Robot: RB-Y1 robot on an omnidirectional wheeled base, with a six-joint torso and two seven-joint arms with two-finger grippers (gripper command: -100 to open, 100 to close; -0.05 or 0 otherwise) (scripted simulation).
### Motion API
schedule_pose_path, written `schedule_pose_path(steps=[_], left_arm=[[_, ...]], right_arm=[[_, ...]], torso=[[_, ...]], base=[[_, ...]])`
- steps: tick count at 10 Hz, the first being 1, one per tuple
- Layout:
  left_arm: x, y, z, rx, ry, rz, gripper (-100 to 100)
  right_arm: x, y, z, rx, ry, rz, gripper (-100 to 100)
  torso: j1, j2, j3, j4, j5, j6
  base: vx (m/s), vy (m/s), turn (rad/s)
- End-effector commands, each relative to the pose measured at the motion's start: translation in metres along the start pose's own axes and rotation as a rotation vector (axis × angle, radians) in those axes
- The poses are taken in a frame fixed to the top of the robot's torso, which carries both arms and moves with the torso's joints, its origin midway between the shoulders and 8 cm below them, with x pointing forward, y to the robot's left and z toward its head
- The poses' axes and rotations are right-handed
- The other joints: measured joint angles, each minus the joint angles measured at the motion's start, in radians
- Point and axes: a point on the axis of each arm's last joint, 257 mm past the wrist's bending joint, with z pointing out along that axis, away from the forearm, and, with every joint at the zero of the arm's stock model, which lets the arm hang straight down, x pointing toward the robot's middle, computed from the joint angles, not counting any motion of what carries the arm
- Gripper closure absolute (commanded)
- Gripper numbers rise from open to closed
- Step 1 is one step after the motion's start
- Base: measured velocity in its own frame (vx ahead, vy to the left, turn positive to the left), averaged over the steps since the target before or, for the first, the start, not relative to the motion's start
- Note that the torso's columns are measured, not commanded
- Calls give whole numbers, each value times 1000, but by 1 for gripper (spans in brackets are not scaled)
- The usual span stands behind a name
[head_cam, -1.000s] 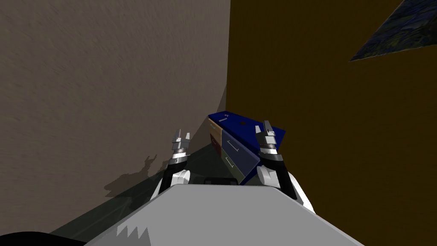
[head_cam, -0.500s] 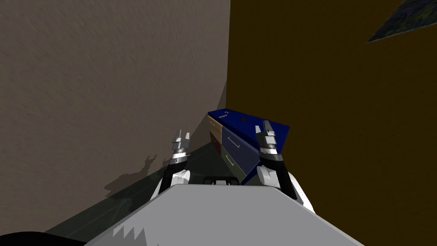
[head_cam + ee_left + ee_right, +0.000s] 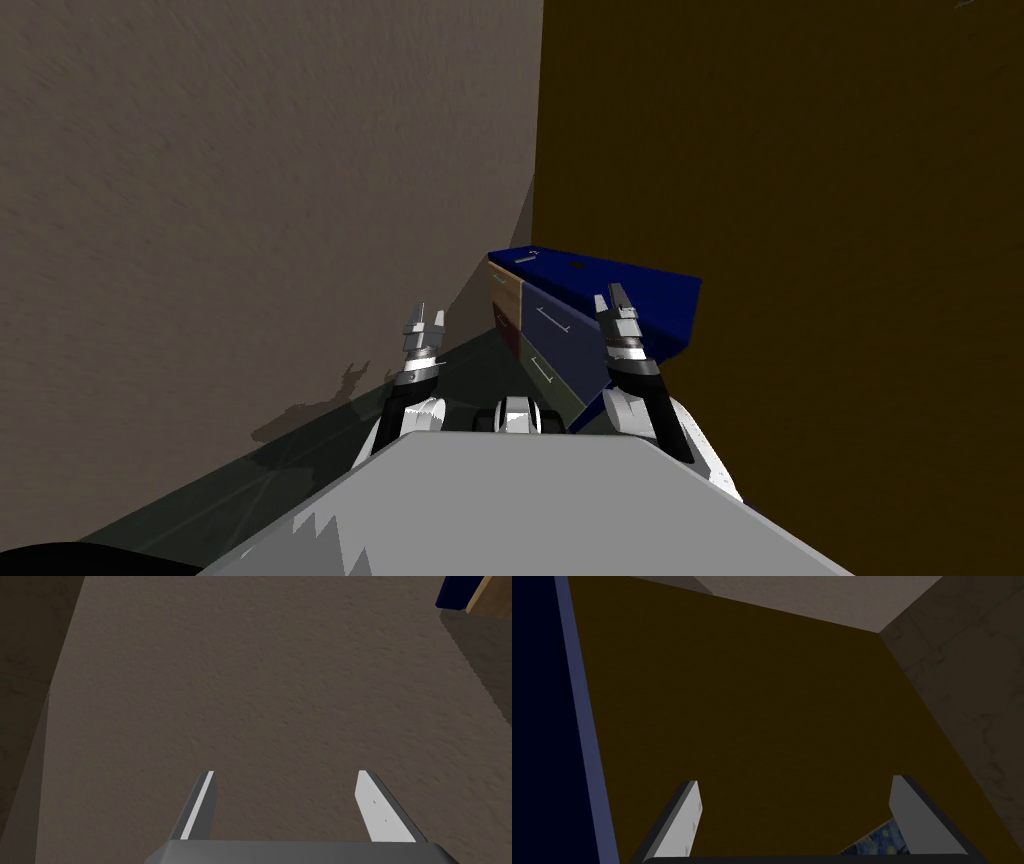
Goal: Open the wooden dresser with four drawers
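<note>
My right gripper (image 3: 612,296) hangs spread, upright near the dresser (image 3: 655,295) in the corner: blue slab top, four flat drawer fronts (image 3: 578,342), thin bar handles (image 3: 552,320); left gripper (image 3: 424,316) spread too, facing the rough grey wall (image 3: 250,200)

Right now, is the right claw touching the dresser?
Apart. The right wrist view shows brown wall between the open right gripper and the blue dresser.

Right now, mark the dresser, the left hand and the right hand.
dresser (image 3: 650,290): head view, on its blue top.
left hand (image 3: 429,312): head view, midway between its open fingertips.
right hand (image 3: 610,294): head view, midway between its open fingertips, over the dresser's edge.
</note>
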Motion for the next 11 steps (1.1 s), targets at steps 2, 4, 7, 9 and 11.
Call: schedule_pose_path(steps=[2, 4, 7, 9, 11], left_arm=[[0, 0, 0, 0, 0, 0, 0], [0, 0, 0, 0, 0, 0, 0], [0, 0, 0, 0, 0, 0, 0], [0, 0, 0, 0, 0, 0, 0], [0, 0, 0, 0, 0, 0, 0]], right_arm=[[32, -13, 4, -1, 122, -104, -100], [52, -23, 4, -8, 205, -182, -100], [74, -35, 3, -20, 296, -273, -100], [94, -48, 0, -38, 390, -369, -100], [105, -56, -3, -50, 444, -434, -100]], torso=[[-1, 3, -5, 4, 0, 0], [-2, 4, -5, 4, -1, 0], [-1, 4, -5, 4, 0, 0], [-3, 5, -4, 5, -1, 0], [-2, 5, -5, 4, -1, 1]], base=[[21, 63, 81], [27, 70, 87], [36, 72, 85], [25, 64, 103], [27, 50, 50]])
